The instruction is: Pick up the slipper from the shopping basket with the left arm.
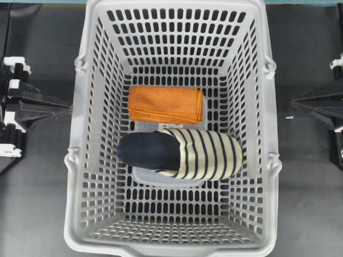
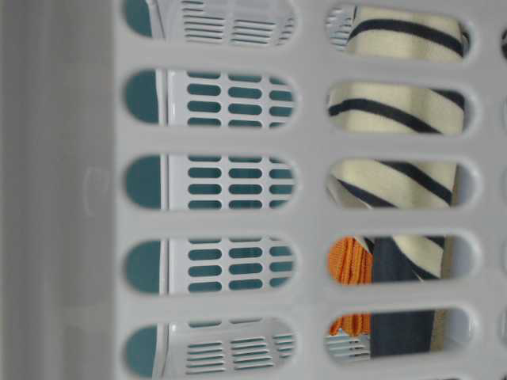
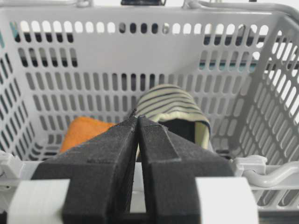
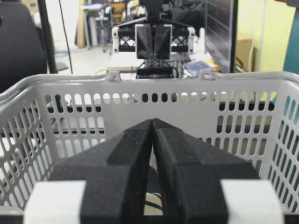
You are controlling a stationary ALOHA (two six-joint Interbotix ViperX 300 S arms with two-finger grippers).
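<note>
The slipper (image 1: pixel 182 152), cream with navy stripes and a dark insole, lies sole down on a clear plastic container in the grey shopping basket (image 1: pixel 80 160), opening toward the view's left. My left gripper (image 1: pixel 69 107) is shut and empty outside the basket's left wall. In the left wrist view its tips (image 3: pixel 137 116) point over the rim at the slipper (image 3: pixel 173 105). My right gripper (image 1: pixel 292 103) is shut and empty outside the right wall. In the right wrist view its tips (image 4: pixel 153 120) face the basket rim (image 4: pixel 140 84). The table-level view shows the slipper (image 2: pixel 396 111) through the wall slots.
A folded orange cloth (image 1: pixel 165 104) lies just behind the slipper, touching it; it also shows in the left wrist view (image 3: pixel 86 130) and the table-level view (image 2: pixel 348 261). The tall basket walls (image 3: pixel 140 56) stand between both grippers and the slipper.
</note>
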